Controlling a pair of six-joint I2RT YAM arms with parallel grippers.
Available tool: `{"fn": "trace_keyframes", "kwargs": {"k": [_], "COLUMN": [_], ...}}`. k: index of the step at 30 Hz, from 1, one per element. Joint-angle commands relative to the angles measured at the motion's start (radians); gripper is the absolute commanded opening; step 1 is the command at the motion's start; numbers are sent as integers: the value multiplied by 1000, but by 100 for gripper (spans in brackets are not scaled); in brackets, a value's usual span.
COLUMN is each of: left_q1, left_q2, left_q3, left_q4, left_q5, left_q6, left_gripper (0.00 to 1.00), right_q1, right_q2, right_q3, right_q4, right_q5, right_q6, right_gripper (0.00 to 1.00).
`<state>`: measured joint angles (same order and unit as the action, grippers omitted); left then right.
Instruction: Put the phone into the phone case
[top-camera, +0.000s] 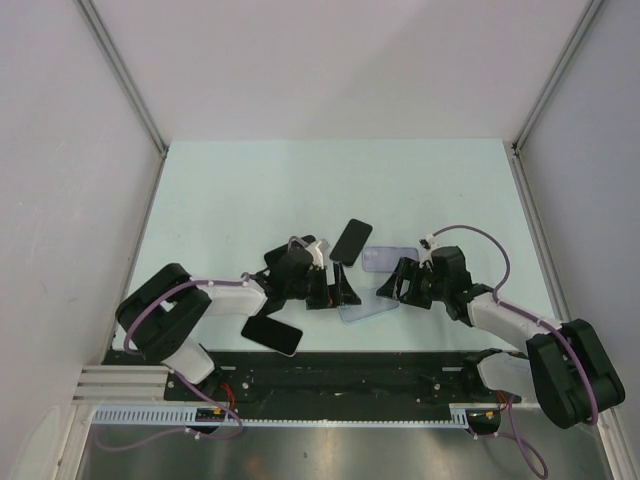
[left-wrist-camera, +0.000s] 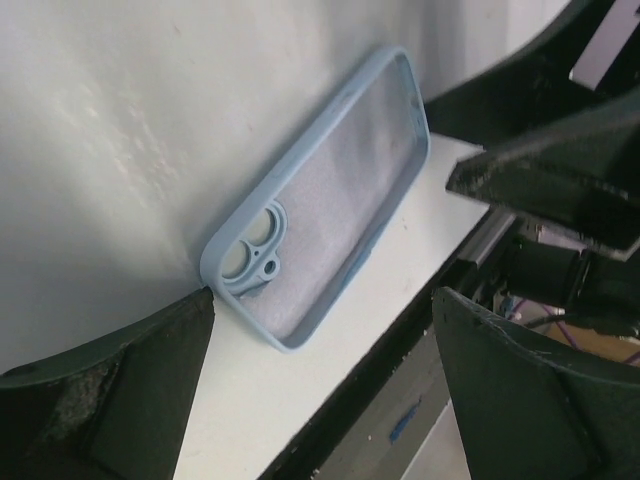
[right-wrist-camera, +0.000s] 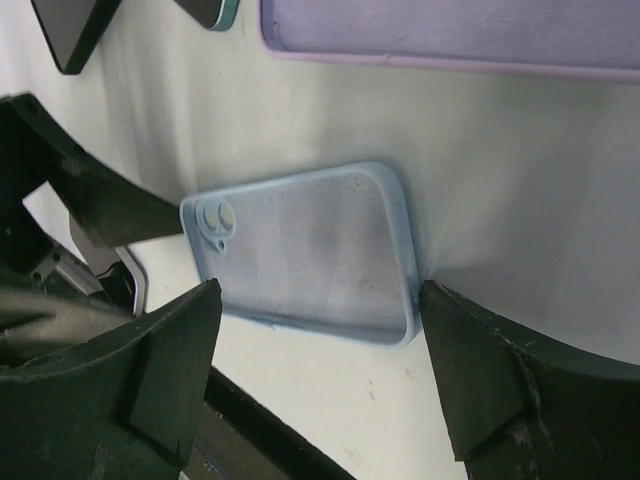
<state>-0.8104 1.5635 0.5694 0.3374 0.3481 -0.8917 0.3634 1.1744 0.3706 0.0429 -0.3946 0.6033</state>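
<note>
A light blue phone case (top-camera: 362, 310) lies open side up between my two grippers. In the left wrist view the case (left-wrist-camera: 320, 190) lies ahead of my left gripper (left-wrist-camera: 320, 385), which is open, and its camera-hole corner almost meets the left fingertip (left-wrist-camera: 195, 305). My right gripper (right-wrist-camera: 320, 330) is open, its jaws standing either side of the case's (right-wrist-camera: 300, 250) near long edge, with the right fingertip (right-wrist-camera: 430, 295) close against a corner. A black phone (top-camera: 351, 240) lies beyond the grippers. Another phone (top-camera: 272, 335) lies near the left arm.
A lilac case (top-camera: 388, 259) lies just beyond the blue one, at the top of the right wrist view as the lilac case (right-wrist-camera: 450, 30). A third dark phone (top-camera: 283, 254) is partly under the left arm. The table's near edge and black rail (top-camera: 350, 365) are close in front of the blue case.
</note>
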Motion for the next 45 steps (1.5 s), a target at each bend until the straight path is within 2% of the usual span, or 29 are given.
{"fn": "trace_keyframes", "kwargs": {"k": [1,7,13,18,23,27,31,35,40,45], "left_q1": [45,82,117,135,145,145,149,152,154,154], "left_q2": [21,50,75,70,-3,-130,-325,-492,-706,-896], "left_q3": [33,76,102,119,96,86,31,-14,-66,-127], "left_q4": [-55,-63,-78,-98,-162,-282,-357,-429,-589,-722], "left_q5": [-1,18,19,2,-88,-190,-248,-299,-412,-468], "left_q6": [57,82,102,119,158,191,191,186,163,77], "left_gripper": [96,96,96,96,96,96,97,98,100,100], "right_q1": [34,42,60,65,77,83,86,97,175,307], "right_q2": [14,56,223,320,277,171,12,-74,-91,-6], "right_q3": [-25,-12,112,172,172,172,172,172,175,198], "right_q4": [26,120,166,189,120,-1,-119,-178,-176,-103], "right_q5": [-30,-26,-24,-38,-14,65,143,145,141,163], "right_q6": [49,87,78,82,67,32,9,4,29,81], "right_gripper": [85,85,89,89,91,100,100,100,100,100]}}
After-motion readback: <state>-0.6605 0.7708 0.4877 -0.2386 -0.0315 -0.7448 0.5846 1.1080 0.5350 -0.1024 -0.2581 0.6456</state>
